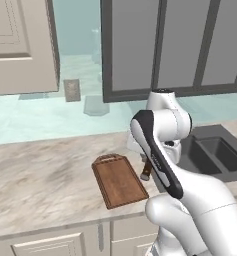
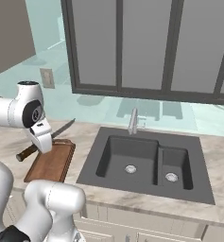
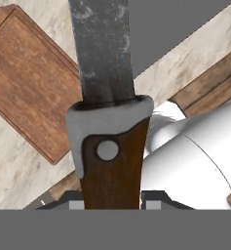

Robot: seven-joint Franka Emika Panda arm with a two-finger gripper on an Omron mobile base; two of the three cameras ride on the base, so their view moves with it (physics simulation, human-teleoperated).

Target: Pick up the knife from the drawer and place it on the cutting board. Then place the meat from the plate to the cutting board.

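Left base view: the board [image 1: 119,180] lies near the worktop's [image 1: 45,175] front edge, just left of the sink [image 1: 215,155]. The knife's [image 1: 146,170] brown handle pokes out past the arm, above the board's right edge.

Right base view: the knife [image 2: 46,139] hangs level over the board's [image 2: 51,163] back end, blade towards the wall, likely carried in for laying down.

Hand view: the gripper [image 3: 112,202] pinches the knife [image 3: 107,112] by its handle, blade pointing away; the board [image 3: 31,83] sits below, to the left.
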